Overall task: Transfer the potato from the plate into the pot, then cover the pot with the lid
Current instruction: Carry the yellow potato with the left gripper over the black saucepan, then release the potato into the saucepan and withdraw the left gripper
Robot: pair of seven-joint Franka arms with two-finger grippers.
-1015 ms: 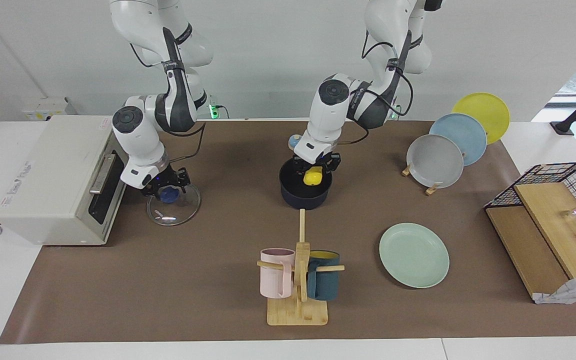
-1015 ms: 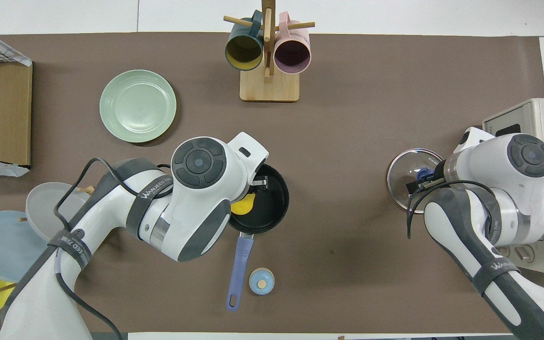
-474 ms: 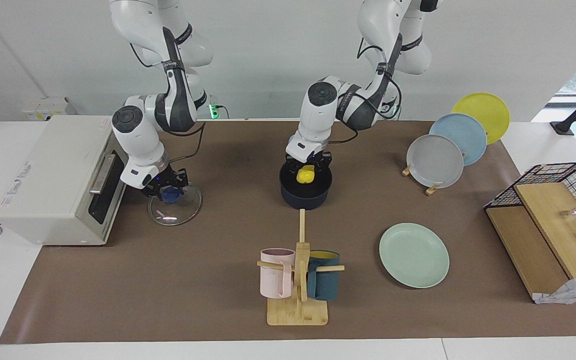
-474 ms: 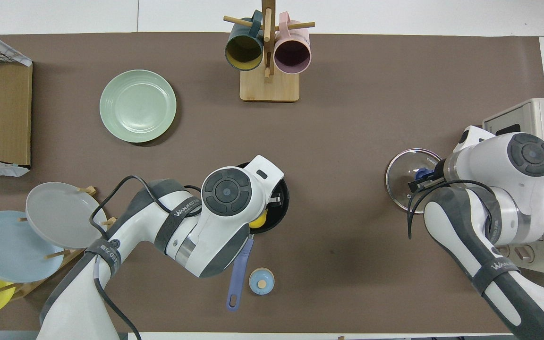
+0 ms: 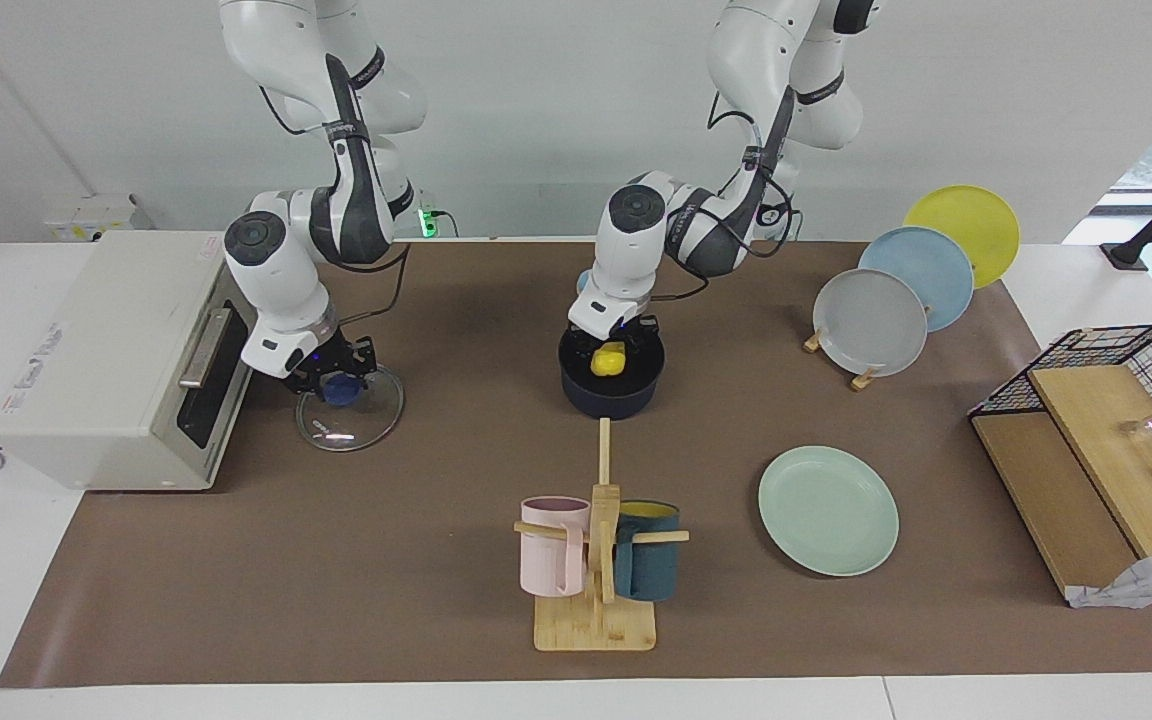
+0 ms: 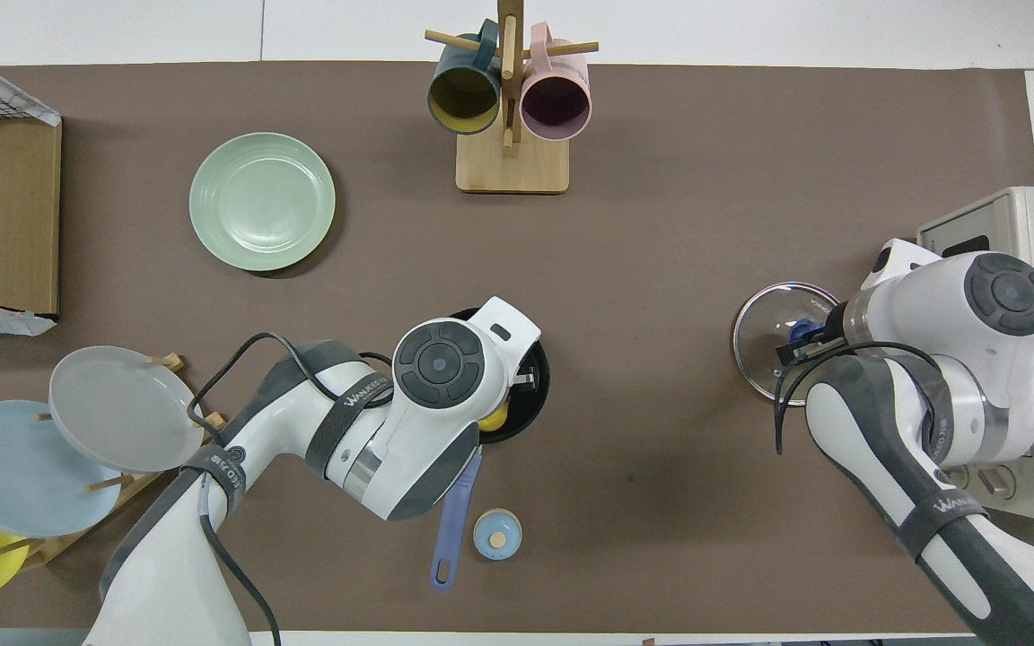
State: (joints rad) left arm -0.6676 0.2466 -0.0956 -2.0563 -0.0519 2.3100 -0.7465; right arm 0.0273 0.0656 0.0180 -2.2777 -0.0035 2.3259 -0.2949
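Your left gripper [image 5: 612, 345] clasps the potato [image 5: 609, 359] inside the pot [image 5: 611, 392], partly hiding it overhead; the right gripper [image 5: 335, 375] clamps the lid [image 5: 349, 408] knob.

One camera sits high across the table [image 5: 336, 600], facing the robots. The other looks steeply down from above them. Both show the whole table, turned halfway around.

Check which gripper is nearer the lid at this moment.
The right gripper is nearer: it is at the blue knob of the lid. The left gripper is over the pot with the potato, apart from the lid.
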